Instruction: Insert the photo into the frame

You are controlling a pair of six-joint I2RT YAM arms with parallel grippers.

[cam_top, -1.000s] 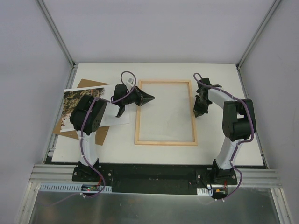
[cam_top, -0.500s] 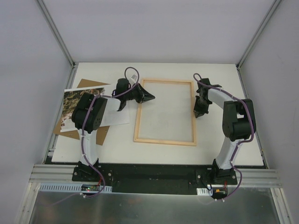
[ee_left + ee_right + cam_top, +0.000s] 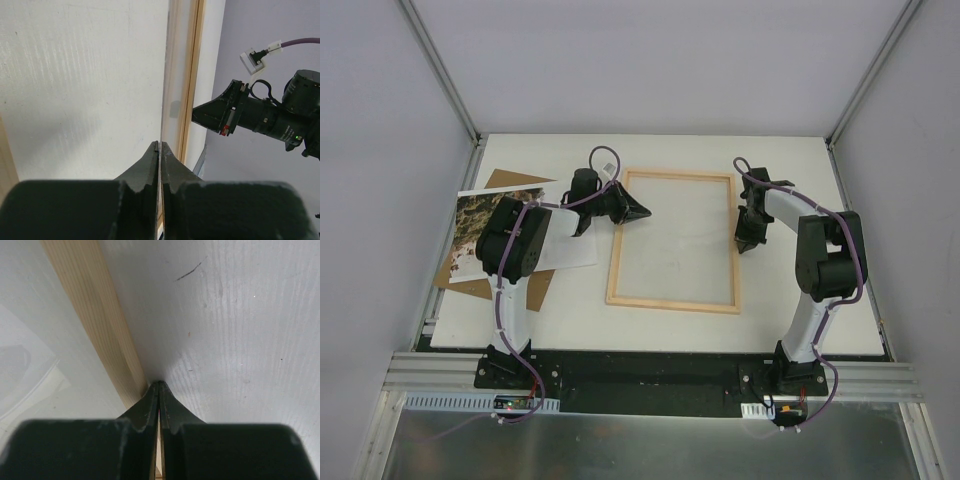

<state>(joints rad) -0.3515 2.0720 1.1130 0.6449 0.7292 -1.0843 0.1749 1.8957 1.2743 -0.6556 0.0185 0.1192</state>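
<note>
The frame point(image 3: 671, 302), light wood strips round a clear pane, lies flat mid-table, slightly askew. My left gripper point(image 3: 645, 211) is shut, reaching over the frame's left rail near its far left corner, tip over the pane. The left wrist view shows its closed jaws point(image 3: 160, 145) and a wood rail point(image 3: 194, 75). My right gripper point(image 3: 744, 245) is shut, its tip against the outer side of the right rail point(image 3: 95, 315), as the right wrist view point(image 3: 159, 384) shows. The photo point(image 3: 480, 225), a rocky cliff print, lies at the left, partly under the left arm.
A brown backing board point(image 3: 510, 183) lies under the photo at the table's left edge. Grey walls and metal posts enclose the table on three sides. The right arm point(image 3: 260, 117) shows in the left wrist view.
The frame has turned slightly: its far left corner shifted right, its near left corner left. My left gripper moved a little lower. The right gripper has stayed put.
</note>
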